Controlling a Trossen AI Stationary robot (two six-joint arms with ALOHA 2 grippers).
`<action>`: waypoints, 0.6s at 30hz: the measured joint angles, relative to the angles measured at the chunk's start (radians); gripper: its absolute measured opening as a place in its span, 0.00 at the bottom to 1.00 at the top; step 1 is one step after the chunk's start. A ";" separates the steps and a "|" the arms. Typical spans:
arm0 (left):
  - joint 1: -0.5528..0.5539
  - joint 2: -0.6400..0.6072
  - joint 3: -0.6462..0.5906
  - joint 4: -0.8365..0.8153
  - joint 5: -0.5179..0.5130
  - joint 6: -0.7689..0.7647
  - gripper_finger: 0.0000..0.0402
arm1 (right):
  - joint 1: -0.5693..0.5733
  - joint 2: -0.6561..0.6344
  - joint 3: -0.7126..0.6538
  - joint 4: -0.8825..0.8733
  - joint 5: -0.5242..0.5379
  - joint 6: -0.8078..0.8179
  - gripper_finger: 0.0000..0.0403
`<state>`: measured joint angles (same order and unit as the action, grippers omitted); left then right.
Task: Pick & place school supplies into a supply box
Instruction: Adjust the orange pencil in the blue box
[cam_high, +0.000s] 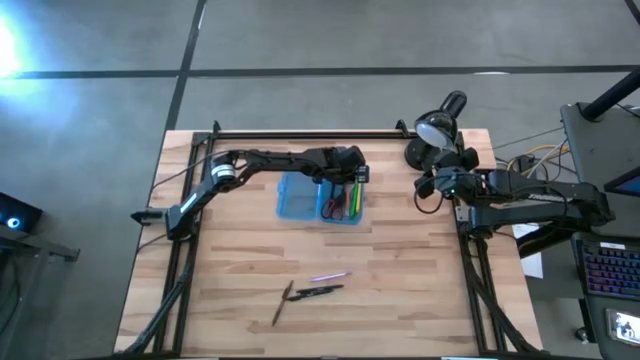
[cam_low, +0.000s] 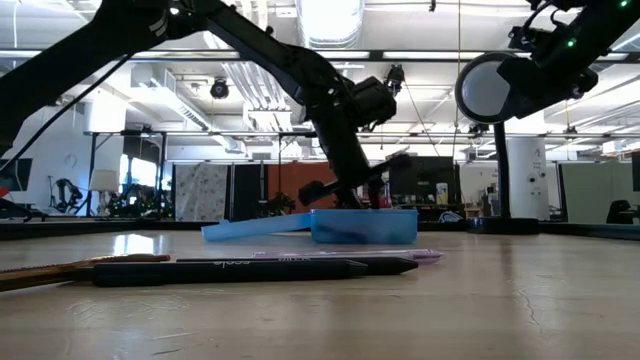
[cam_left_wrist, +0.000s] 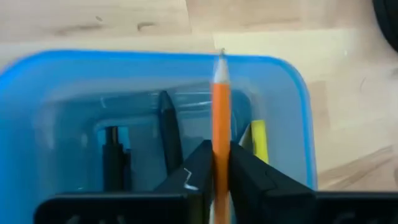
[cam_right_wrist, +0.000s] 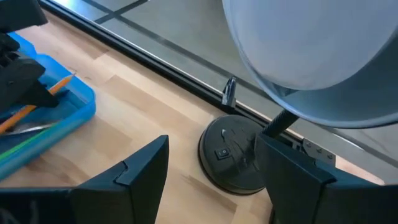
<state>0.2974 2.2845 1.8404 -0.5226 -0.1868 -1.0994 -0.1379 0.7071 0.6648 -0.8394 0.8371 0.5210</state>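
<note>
Closest to the low camera, a black pen (cam_low: 255, 268) lies lengthwise on the tabletop (cam_high: 400, 270), with a brown pencil (cam_low: 45, 272) at one end and a pink pen (cam_low: 400, 256) just behind it.

Over the right-hand half of the blue supply box (cam_high: 320, 198), the left gripper (cam_left_wrist: 217, 168) has its two fingers pressed shut on an orange pencil (cam_left_wrist: 221, 118), which points ahead past the fingertips and over the box's rim. Below it, inside that half, lie a yellow pen (cam_left_wrist: 258, 140) and a black pen (cam_left_wrist: 166, 124); the overhead view also shows red scissors (cam_high: 331, 207) and a green pen (cam_high: 354, 199) there. The other half of the box lies flat beside it, towards the left arm.

Well apart, near the front edge of the tabletop, rest the three loose pens and pencil.

At the right edge of the tabletop the right gripper (cam_right_wrist: 211, 168) waits with fingers spread wide and empty, just beside the round base of the black desk lamp (cam_right_wrist: 233, 152).
</note>
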 joint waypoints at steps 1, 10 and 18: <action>0.000 -0.009 0.000 -0.008 -0.005 -0.001 0.04 | 0.000 0.000 0.003 0.000 0.001 0.001 0.57; -0.021 -0.055 0.004 -0.183 -0.024 -0.125 0.03 | 0.000 -0.001 0.014 0.005 0.008 0.003 0.57; -0.045 -0.058 0.004 -0.180 -0.050 -0.175 0.05 | 0.000 -0.001 0.014 0.006 0.010 0.001 0.57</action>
<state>0.2527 2.2265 1.8446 -0.7027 -0.2368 -1.2740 -0.1383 0.7063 0.6785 -0.8337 0.8467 0.5223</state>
